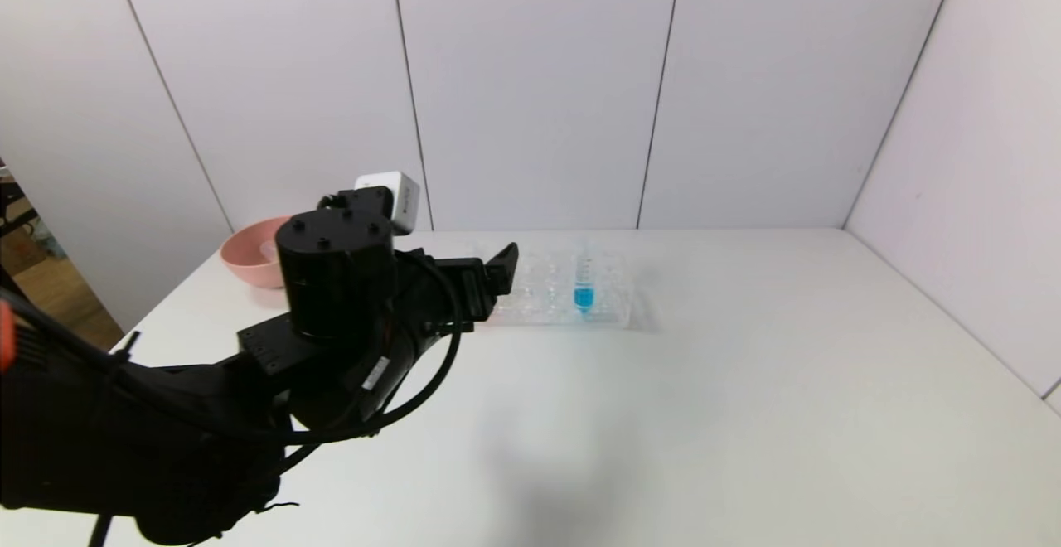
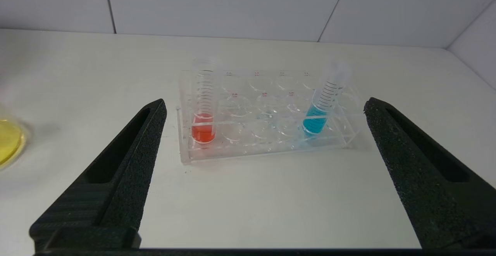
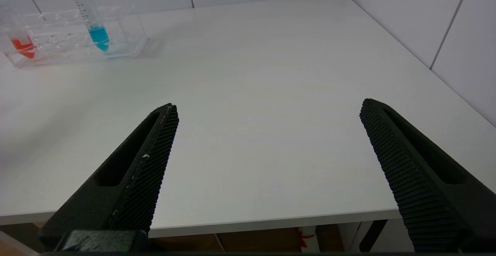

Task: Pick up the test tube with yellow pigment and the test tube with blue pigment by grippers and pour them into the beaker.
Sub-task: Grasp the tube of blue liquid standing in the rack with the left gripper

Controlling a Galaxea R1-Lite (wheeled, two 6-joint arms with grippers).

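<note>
Left gripper (image 2: 263,108), black w/ textured pads, hangs over the table's left half, pointed at the rack near the far edge; jaws spread wide, nothing held. Right gripper (image 3: 267,108) sits off the near right edge, also wide open & empty, looks parked.

Slim clear graduated tube w/ bright blue liquid in its tapered tip (image 2: 323,106) leans in the clear many-holed plastic rack (image 2: 267,147), at the rack's right end. A similar red-tipped tube (image 2: 203,108) stands at the rack's left end — not wanted. Small clear glass vessel holding yellow liquid (image 2: 7,143), prob. the beaker, shows only partly, left of the rack. No yellow tube visible.

Blue tube: prob. light, stiff, smooth & slippery, maybe breakable. Grip the upper bare shaft above the rack, squeeze gently, lift straight up, keep upright till over the beaker.
</note>
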